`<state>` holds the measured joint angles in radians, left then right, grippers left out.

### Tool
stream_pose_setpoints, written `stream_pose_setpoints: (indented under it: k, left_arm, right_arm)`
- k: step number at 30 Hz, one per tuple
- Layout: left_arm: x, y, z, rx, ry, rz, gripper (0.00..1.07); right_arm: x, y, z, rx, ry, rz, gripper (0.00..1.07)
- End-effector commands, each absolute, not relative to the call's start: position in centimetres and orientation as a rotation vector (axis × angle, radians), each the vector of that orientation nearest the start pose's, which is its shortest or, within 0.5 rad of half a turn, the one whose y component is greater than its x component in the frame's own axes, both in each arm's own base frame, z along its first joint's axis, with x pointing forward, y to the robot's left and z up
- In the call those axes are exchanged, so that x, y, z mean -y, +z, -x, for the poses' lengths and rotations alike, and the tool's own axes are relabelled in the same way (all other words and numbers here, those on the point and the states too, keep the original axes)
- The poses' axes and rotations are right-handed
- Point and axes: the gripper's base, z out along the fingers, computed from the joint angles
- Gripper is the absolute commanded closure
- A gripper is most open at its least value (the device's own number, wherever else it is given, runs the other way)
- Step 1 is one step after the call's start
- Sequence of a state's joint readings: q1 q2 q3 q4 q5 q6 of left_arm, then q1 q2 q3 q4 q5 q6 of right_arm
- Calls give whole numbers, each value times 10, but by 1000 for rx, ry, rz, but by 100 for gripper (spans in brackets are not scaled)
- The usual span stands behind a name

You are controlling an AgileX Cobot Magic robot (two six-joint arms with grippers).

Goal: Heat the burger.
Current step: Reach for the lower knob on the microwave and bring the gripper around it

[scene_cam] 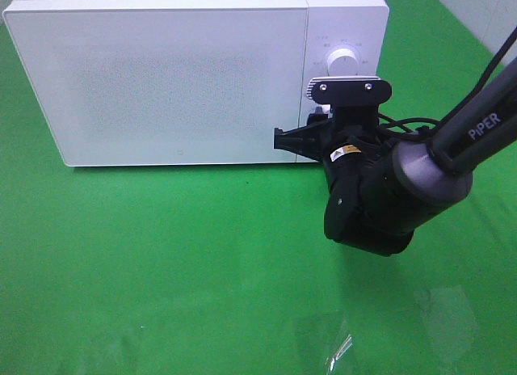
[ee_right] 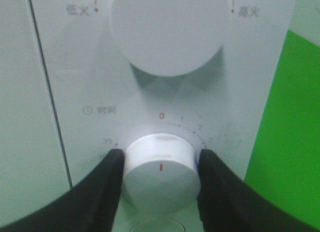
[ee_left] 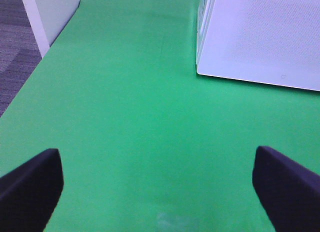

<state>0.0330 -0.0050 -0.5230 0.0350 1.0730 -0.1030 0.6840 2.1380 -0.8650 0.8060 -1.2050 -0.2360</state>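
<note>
Right wrist view alone shows right gripper [ee_right: 161, 159] clasping timer knob [ee_right: 159, 176]; left gripper [ee_left: 156, 157] released.

The boxy white plastic microwave oven [scene_cam: 161, 76] has a fine grey dotted mesh pattern across its door. The plain bright green cloth table cover [scene_cam: 161, 262] is unpatterned. The white round plastic timer dial [ee_right: 159, 179] bears a short red tick, below a red zero and grey numerals. The right gripper [ee_right: 160, 154] is black, its dark grey arm [scene_cam: 460, 157] is lettered in white, and the small yellow label [scene_cam: 349, 151] has black print.
</note>
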Motion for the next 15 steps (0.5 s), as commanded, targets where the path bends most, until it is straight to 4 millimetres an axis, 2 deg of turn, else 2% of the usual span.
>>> stream_pose_setpoints:
  k: [1,8,15]
  left_arm:
    - [-2,282,11,-2006,-5,141,12]
    - [-2,282,11,-2006,-5,141,12]
    - [-2,282,11,-2006,-5,141,12]
  right_arm:
    - [-185,121,-325,-1590,0,-73,107]
    - [-185,122,-325,-1578,17,-81,107]
    - [-191,125,-325,-1545,152,-111,107]
